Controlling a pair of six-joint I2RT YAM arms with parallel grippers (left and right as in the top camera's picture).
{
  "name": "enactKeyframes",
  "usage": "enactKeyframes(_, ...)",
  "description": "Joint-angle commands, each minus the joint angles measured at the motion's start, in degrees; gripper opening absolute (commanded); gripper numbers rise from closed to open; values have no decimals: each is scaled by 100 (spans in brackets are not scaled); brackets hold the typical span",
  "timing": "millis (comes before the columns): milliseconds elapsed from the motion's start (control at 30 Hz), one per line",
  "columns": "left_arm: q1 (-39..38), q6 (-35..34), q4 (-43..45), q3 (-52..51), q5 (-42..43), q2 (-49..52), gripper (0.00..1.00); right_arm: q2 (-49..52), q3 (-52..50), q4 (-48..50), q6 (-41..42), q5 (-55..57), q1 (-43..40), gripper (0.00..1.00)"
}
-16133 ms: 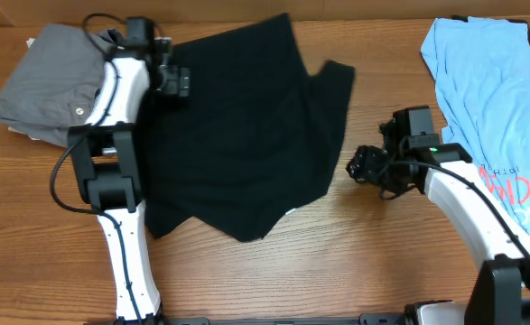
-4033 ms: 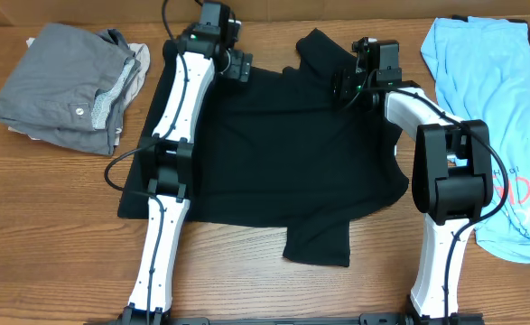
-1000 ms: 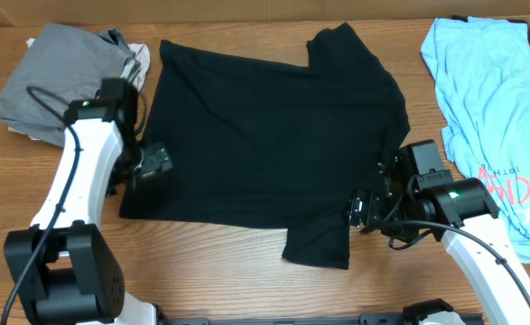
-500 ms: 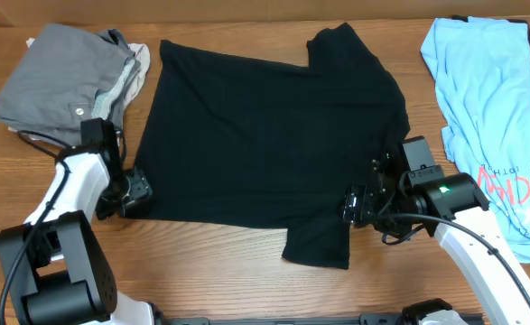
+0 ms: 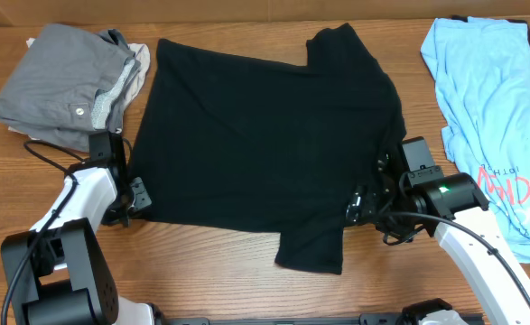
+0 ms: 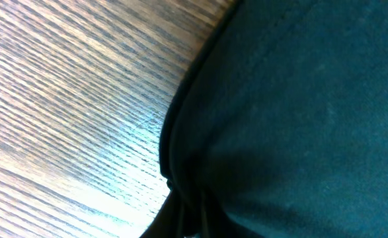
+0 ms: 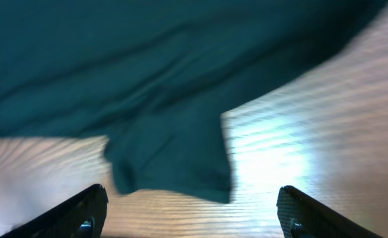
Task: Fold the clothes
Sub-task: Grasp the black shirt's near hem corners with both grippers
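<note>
Near edge: one sleeve of black tee [image 5: 265,135] sticks out toward front; tee otherwise flat on wood worktop [image 5: 228,280], plain, few creases. L fingers [image 5: 138,193] clamped tight on its near-left hem corner; wrist view shows cloth edge bunching into the pinch. R fingers [image 5: 353,206] spread wide, gripping nothing, at near-right edge; sleeve lies beyond the tips (blurred). Farther back: light blue tee [image 5: 490,90] w/ red lettering, right side; grey garment [image 5: 66,77], far left.

Black T-shirt [image 5: 265,135] is plain; blue T-shirt [image 5: 481,90] has red lettering.
</note>
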Motion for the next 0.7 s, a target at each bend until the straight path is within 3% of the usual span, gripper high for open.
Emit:
enactKeyframes(0, 7, -39, -9, -308, -160, 92, 4, 15, -42, -17, 758, 822, 4, 85)
enactKeyframes(133, 7, -111, 52, -308, -155, 92, 4, 20, -153, 369, 872, 957, 0, 85)
enactKeyframes(233, 7, -195, 118, -308, -42, 92, 4, 114, -494, 767, 1084, 957, 0, 79)
enactKeyframes(333, 7, -190, 168, -306, 133, 92, 4, 278, -804, 1047, 1342, 960, 0, 69)
enactKeyframes(500, 7, -186, 175, -308, 142, 92, 4, 485, -1097, 1478, 1633, 957, 0, 42)
enactKeyframes(667, 7, -188, 256, -308, 142, 92, 4, 748, -1357, 2124, 1635, 951, 0, 37)
